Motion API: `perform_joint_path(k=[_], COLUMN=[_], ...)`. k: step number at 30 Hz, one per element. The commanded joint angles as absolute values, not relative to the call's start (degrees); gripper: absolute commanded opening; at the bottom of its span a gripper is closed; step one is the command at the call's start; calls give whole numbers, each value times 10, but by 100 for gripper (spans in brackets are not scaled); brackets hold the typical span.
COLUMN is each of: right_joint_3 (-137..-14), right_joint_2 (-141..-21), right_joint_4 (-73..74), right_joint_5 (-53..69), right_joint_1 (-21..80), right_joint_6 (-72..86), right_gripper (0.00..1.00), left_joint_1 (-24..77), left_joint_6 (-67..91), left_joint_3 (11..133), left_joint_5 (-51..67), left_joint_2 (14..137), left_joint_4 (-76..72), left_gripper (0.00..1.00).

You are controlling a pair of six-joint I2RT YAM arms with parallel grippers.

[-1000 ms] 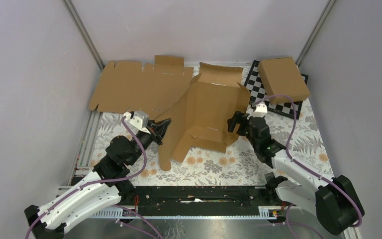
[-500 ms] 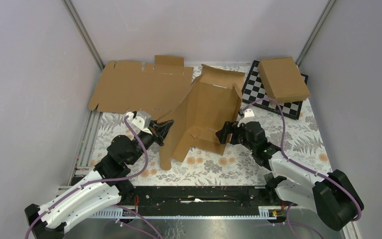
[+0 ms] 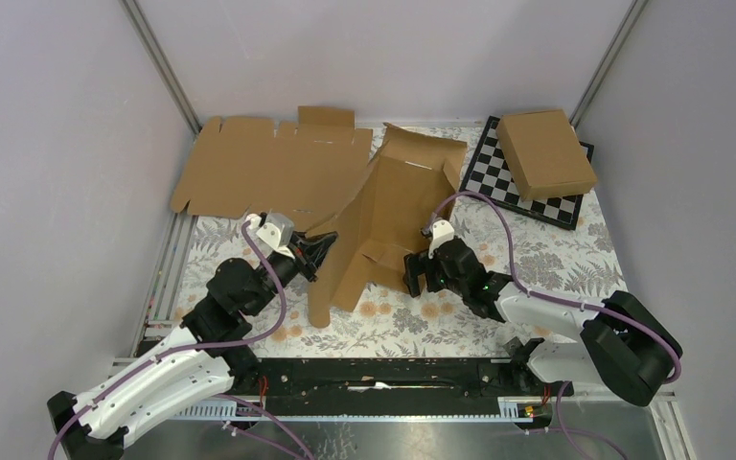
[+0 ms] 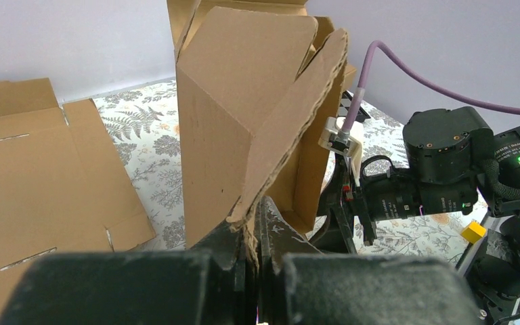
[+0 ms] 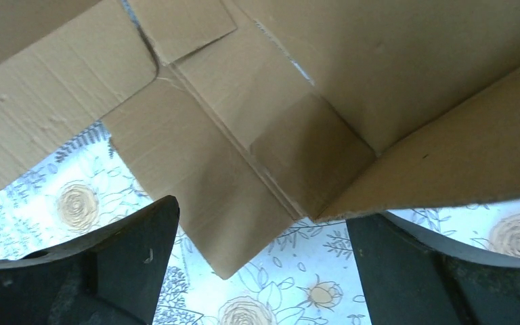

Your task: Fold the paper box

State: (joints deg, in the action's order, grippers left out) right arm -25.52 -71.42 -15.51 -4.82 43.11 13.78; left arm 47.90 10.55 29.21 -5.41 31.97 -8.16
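Right gripper [image 3: 414, 276] has swung left to the paper box [image 3: 398, 206], jaws released; left gripper [image 3: 318, 247] grasps its left flap

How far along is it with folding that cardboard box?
Early on. Done: the paper box is partly raised, with some panels bent upright. In hand: the left gripper pinches the edge of one panel, while the right gripper stands open at the box's near corner, gripping nothing. Left: the flaps and tabs hang loose; nothing is tucked in or closed yet.
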Motion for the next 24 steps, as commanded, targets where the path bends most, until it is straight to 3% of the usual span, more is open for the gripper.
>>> perform_joint_path(k=[1, 9, 24], right_joint_3=[-267, -262, -230], right_joint_2=[-704, -702, -693], right_joint_4=[-155, -158, -180], right_joint_5=[-120, -61, -178], right_joint_1=[438, 437, 437], right_joint_6=[111, 83, 156], right_gripper=[100, 100, 100], left_joint_1=[480, 480, 479], left_joint_6=[113, 104, 96], left_joint_3=[311, 312, 333], left_joint_5=[-35, -27, -30], left_joint_2=[316, 309, 290], left_joint_4=[-55, -40, 24], left_gripper=[0, 0, 0])
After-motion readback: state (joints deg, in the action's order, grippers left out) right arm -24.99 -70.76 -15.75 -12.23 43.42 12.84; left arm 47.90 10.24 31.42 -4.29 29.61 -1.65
